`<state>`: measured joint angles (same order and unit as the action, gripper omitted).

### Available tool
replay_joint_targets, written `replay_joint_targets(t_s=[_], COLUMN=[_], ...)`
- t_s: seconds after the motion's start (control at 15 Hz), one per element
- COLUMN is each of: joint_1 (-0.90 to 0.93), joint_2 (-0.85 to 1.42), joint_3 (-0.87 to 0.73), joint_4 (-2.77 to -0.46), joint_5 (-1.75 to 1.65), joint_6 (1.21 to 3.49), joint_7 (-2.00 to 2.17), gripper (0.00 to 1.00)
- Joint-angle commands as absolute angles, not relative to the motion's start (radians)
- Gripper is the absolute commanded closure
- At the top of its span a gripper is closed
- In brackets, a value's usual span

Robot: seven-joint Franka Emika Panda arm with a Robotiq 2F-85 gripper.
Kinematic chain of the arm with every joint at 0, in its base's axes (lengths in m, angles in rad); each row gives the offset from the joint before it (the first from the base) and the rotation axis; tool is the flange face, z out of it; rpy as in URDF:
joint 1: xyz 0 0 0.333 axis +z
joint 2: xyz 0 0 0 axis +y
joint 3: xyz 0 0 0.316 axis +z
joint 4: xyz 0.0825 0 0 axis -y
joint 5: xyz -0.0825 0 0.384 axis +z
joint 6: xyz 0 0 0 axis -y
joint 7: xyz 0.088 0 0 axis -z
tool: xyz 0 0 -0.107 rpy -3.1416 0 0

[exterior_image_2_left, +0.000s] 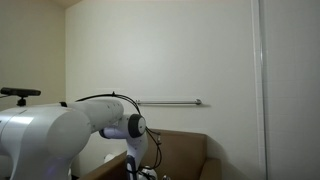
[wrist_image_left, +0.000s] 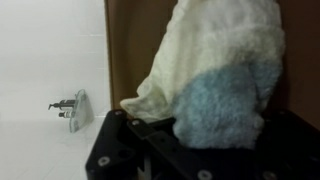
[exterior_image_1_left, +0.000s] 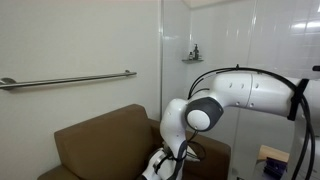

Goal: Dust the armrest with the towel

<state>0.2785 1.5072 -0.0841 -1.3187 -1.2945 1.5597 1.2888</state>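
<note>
Gripper (wrist_image_left: 192, 130) is closed on the towel (wrist_image_left: 215, 60). In the wrist view the jaws are hidden under the bunched cloth, and only the black body is seen below it. The towel is gripped at a gathered part, with the rest fanned out ahead of the tool: cream pile with a blue-green patch near the grip. Behind it a brown padded surface is seen, taken to be the armrest (wrist_image_left: 130, 45); contact or a small gap cannot be told. In exterior view 1 the tool end is hidden low behind the white arm (exterior_image_1_left: 240, 95) at the armchair (exterior_image_2_left: 185, 150), and in exterior view 2 it is out of frame below, so the towel is not made out there. Handling, as judged: the cloth is light, soft and floppy, with no stiffness of its own, so pressure must be passed through the wad close to the jaws, and loose edges will drag and fold. A hold on a gathered wad is best, as appears done. The padding is expected to be smooth, so slip from the grip is judged unlikely.
</note>
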Motion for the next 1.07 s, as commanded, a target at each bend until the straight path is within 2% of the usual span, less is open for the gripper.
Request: replay_joint_targets(t_s=[0.0, 0.33, 0.73, 1.0], joint_1=[0.227, 0.209, 0.196, 0.189], joint_2=[1.508, 1.456, 1.269, 1.270], joint_3=[-0.045, -0.028, -0.035, -0.049], joint_4=[-1.408, -1.573, -1.759, -1.690], joint_5=[-1.314, -1.295, -1.271, -1.267], joint_6=[1.621, 1.670, 1.625, 1.614], joint_7=[1.249, 1.298, 1.383, 1.366], gripper=[0.95, 0.95, 0.95, 0.95])
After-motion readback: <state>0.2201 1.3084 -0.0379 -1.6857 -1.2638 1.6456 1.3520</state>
